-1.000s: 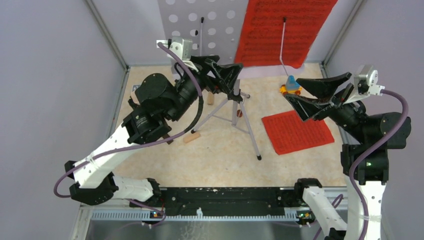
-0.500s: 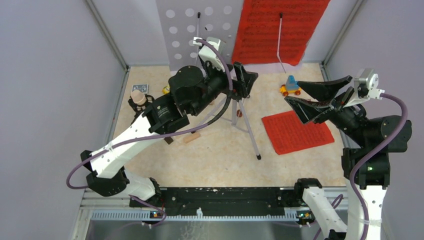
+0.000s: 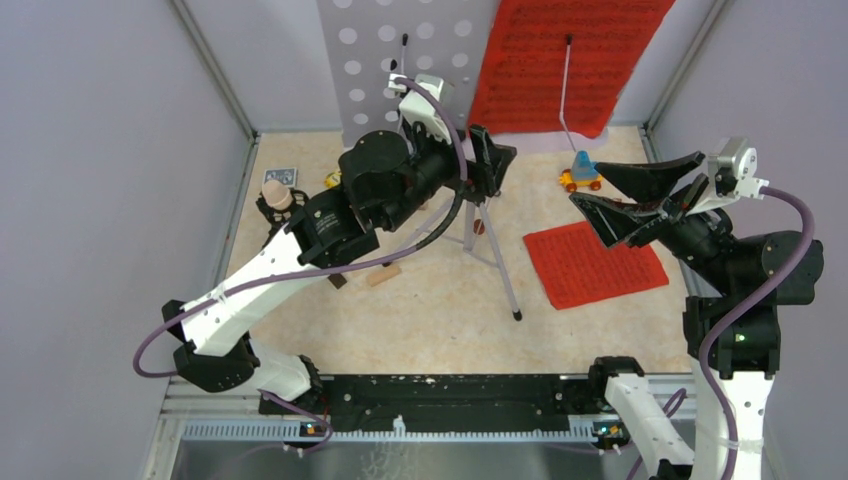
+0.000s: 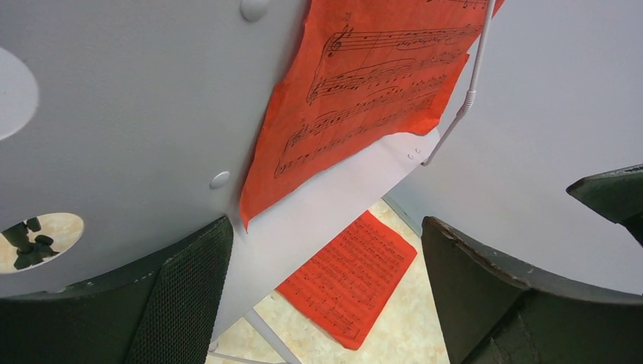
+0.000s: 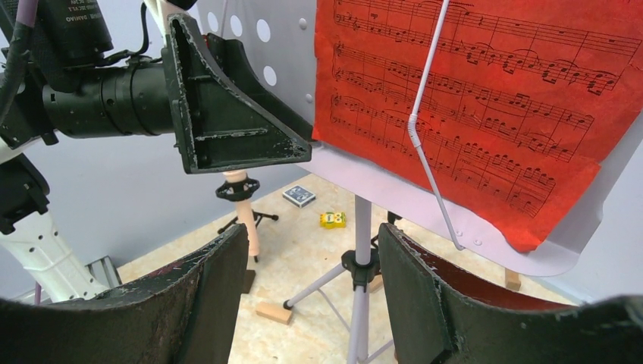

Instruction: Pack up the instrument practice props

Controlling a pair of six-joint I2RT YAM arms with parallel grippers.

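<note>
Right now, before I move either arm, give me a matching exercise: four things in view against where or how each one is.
Things
1. upper red page
2. loose red page
3. beige microphone
4. left gripper

Places or states
A. upright in a small black tripod, far left
B. open, at the music desk lower edge
C. flat on the tabletop
D. pinned under a white wire arm

Pairs: 1-D, 2-C, 3-A, 4-B

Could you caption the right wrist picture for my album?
Right gripper open, facing the white music desk holding red sheet music.
</note>
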